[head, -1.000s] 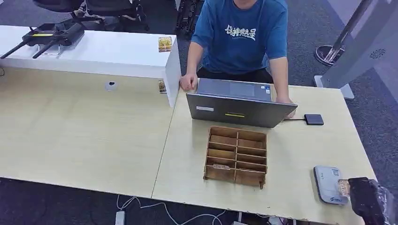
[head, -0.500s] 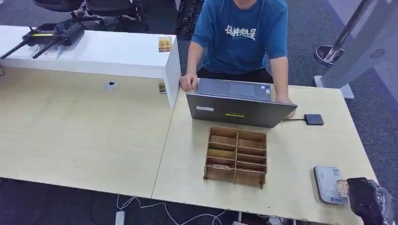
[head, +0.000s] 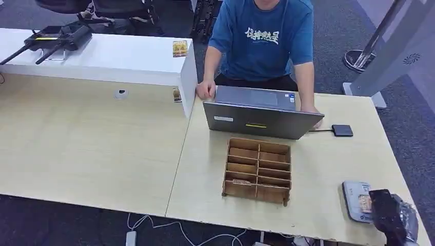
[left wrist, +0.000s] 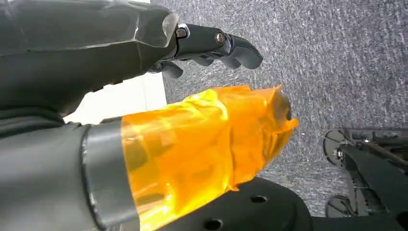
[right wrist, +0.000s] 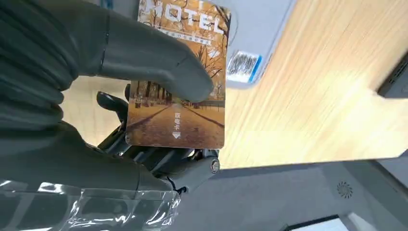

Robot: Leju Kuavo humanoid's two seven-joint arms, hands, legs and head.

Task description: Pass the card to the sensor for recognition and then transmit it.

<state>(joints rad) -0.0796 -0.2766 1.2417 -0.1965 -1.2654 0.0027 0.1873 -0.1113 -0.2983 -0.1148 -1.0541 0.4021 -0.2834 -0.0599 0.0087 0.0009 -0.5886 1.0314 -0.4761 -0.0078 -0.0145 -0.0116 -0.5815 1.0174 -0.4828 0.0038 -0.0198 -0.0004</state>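
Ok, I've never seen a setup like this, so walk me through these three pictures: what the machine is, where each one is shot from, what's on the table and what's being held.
This is a humanoid robot with two arms, each ending in a many-fingered hand. The wide picture is from its head, looking down at a wooden table. The other two come from cameras at its wrists, so they look turned.

On the table stand a laptop, a wooden compartment tray and, near the right corner, a flat grey card sensor. A person in a blue shirt sits behind the laptop.

The right hand pinches a hotel card between thumb and fingers, over the sensor. The left hand hangs over carpet with its fingers open and nothing in them; the orange film is wrapping on that hand.
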